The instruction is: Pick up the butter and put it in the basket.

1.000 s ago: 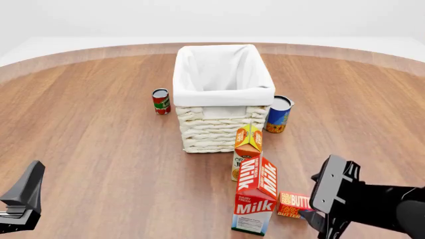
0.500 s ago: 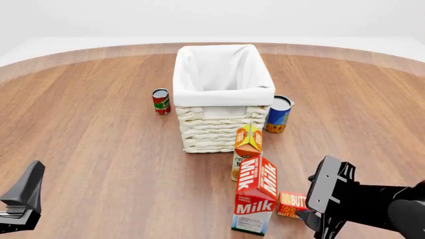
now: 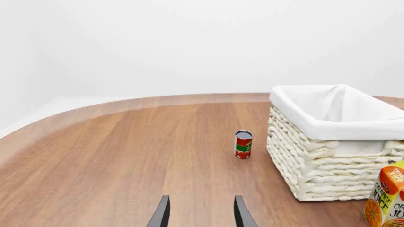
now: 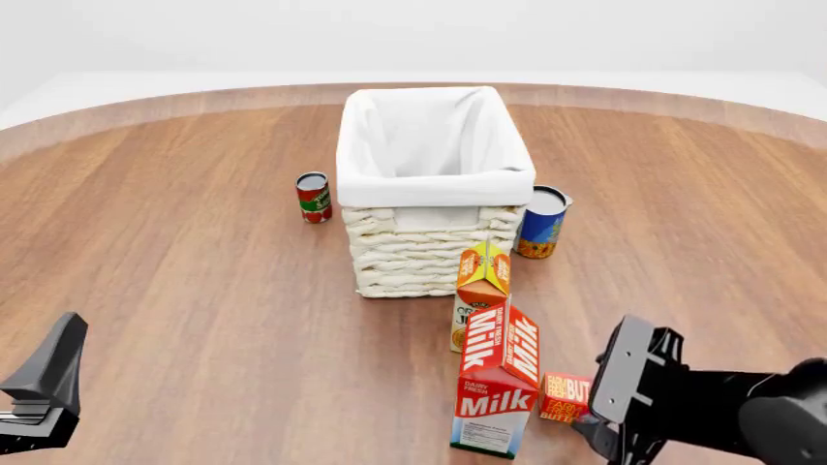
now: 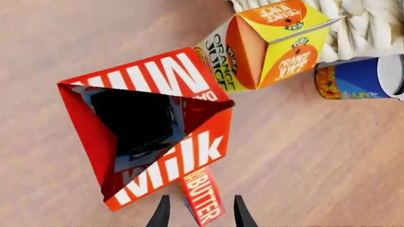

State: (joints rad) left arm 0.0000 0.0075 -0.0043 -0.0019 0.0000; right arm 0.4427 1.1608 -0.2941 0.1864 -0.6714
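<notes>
The butter is a small flat red-orange box lying on the table just right of the milk carton; my right gripper covers its right part. In the right wrist view the butter lies right below and between the two spread fingers of my right gripper, which is open and holds nothing. The basket, wicker with a white liner, stands at the table's centre, beyond the cartons. At the front left edge my left gripper is open, and its fingers have nothing between them.
An orange juice carton stands between the milk carton and the basket. A blue can sits at the basket's right corner, a red can to its left. The milk carton stands very near the right gripper.
My right gripper has moved left and lower toward the butter, now covering more of it in the front view. The left arm has not moved.
</notes>
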